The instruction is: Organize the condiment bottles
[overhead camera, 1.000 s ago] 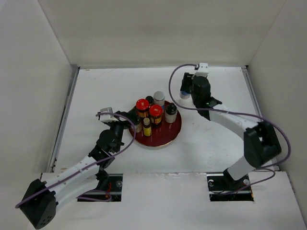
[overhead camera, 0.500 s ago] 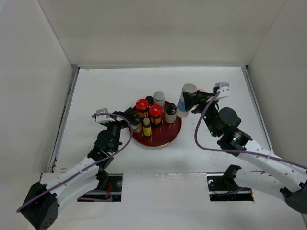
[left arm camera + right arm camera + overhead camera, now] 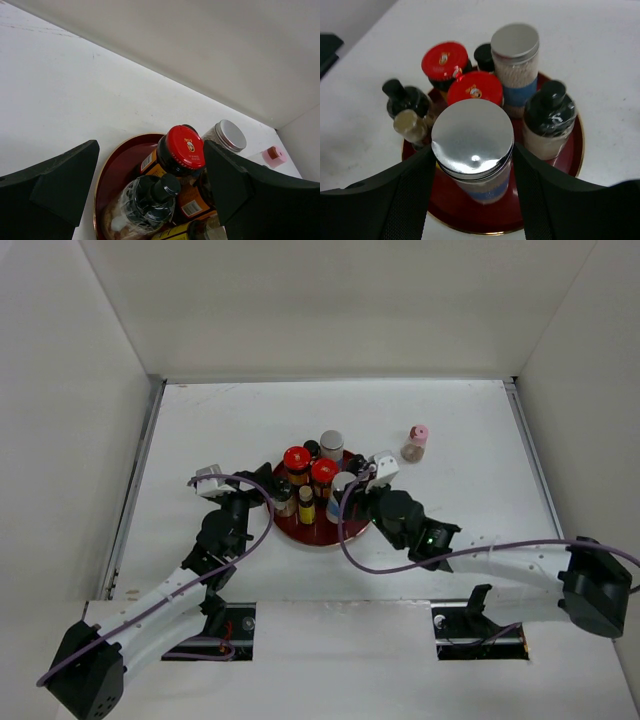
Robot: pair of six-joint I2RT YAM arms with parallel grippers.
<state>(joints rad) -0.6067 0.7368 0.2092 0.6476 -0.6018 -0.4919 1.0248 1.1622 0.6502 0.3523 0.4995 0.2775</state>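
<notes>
The right tool (image 3: 473, 154) is clenched on a silver-lidded jar (image 3: 472, 132) with a blue band, one finger pressed against each side of it. The jar is held upright over the near part of a dark-red plate (image 3: 470, 218). Its base appears to be at or just above the plate, but contact cannot be told from these views.

Behind the held jar, the other bottles are crowded together upright on the plate:
- Two red-lidded jars (image 3: 445, 60) stand side by side.
- A second silver-lidded jar (image 3: 515, 60) with a blue band is at the far edge.
- A white-bodied bottle (image 3: 550, 120) with a black cap is on the right.
- A dark bottle (image 3: 402, 97) with a black cap is on the left, with a small pale-capped bottle (image 3: 410, 125) just in front of it.

A pink-capped bottle (image 3: 416, 442) is seen alone on the white tabletop (image 3: 200, 420), upright and well apart from the plate, to its far right.

The left tool (image 3: 150, 146) is released, its fingers spread wide and nothing gripped between them. It is held well above the table at the left edge of the plate, pointed toward the nearest red-lidded jar and a clear black-capped bottle (image 3: 150, 200).
</notes>
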